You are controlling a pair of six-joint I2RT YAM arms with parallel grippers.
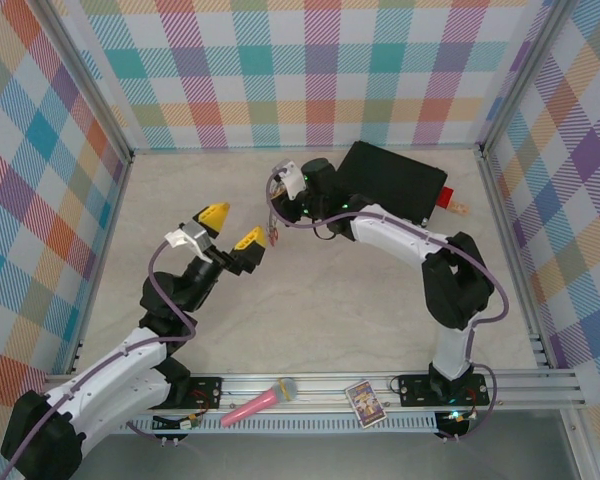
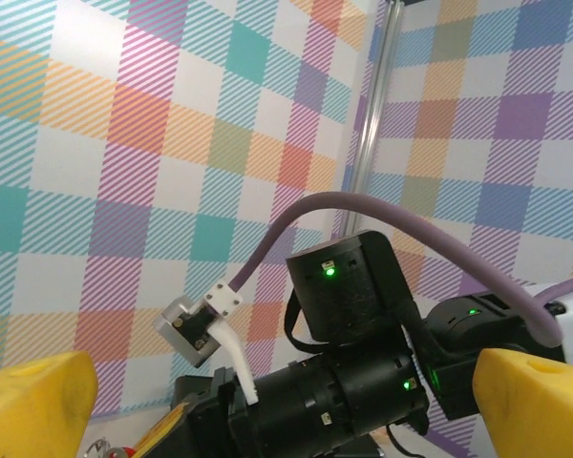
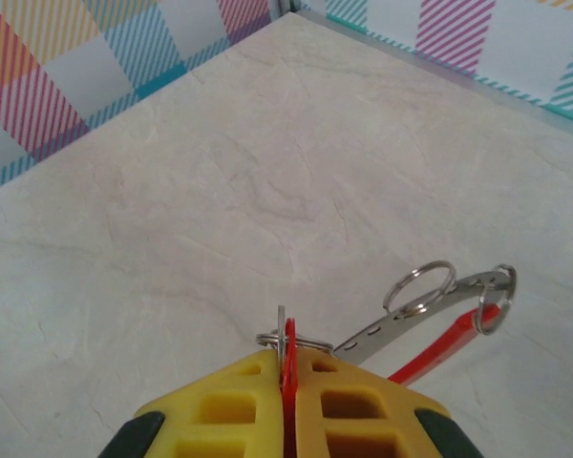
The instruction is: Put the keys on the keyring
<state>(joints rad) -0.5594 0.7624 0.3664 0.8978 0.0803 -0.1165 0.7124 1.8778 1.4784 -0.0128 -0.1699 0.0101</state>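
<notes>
Yellow fingertips of the right hand (image 3: 288,367) are pressing flat together on one red key (image 3: 289,345). They are gripping it edge-on, so that its small metal loop is standing proud of the tips. The hold appears deliberate: the loop is being kept clear and presented forward, which is what threading calls for.

Just beyond the fingertips, the keyring (image 3: 430,315) is running away to the right, its grey band and red arc showing side by side. Two small rings (image 3: 420,284) are sitting on or against it towards the far end. Whether these belong to other keys cannot be determined. The keyring is not resting on the tabletop (image 3: 220,191) but hanging from the held key.

The left hand (image 1: 232,228) is standing with its jaws fully apart and nothing between them, facing the right wrist at close range. Judgement: it is being posted there to take and steady the keyring, since one hand cannot both hold the key and part the ring.

Further out, a black box (image 1: 390,180) and a red block (image 1: 445,198) are lying behind the right arm. A pink microphone (image 1: 260,400) and a card (image 1: 363,401) are lying on the near rail. All are well apart from the work and appear to be playing no part in it.
</notes>
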